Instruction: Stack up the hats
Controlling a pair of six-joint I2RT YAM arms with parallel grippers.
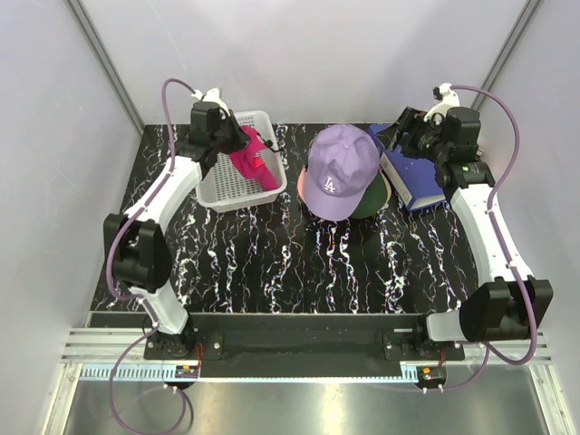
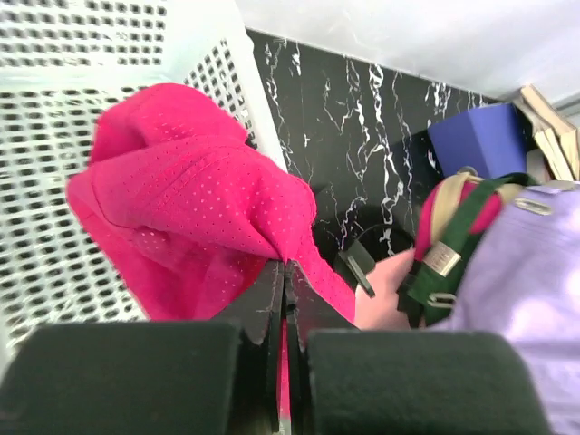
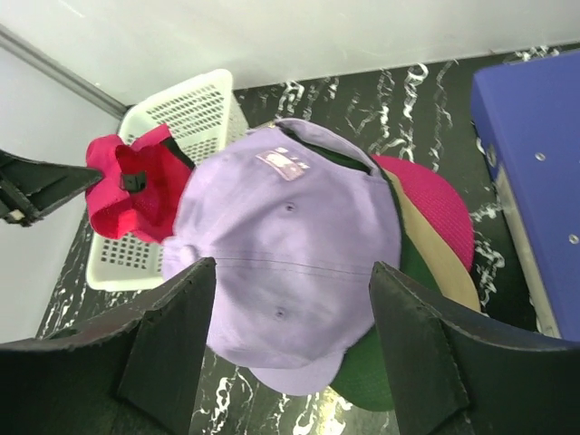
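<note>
A stack of hats stands mid-table with a lavender cap (image 1: 340,163) (image 3: 290,245) on top. Below it a dark green brim (image 1: 372,202) (image 3: 381,381), a tan one (image 3: 437,246), a magenta one (image 3: 437,207) and a pink brim (image 1: 304,186) (image 2: 390,292) show. My left gripper (image 1: 243,143) (image 2: 286,268) is shut on the fabric of another magenta cap (image 1: 254,161) (image 2: 190,208) (image 3: 136,186), which hangs over the basket. My right gripper (image 1: 401,130) (image 3: 294,281) is open to the right of the stack, apart from it, holding nothing.
A white mesh basket (image 1: 222,192) (image 2: 109,36) (image 3: 181,118) sits at the back left under the held cap. A blue binder (image 1: 415,177) (image 2: 480,136) (image 3: 535,163) lies at the back right below my right gripper, with books (image 2: 548,122) beside it.
</note>
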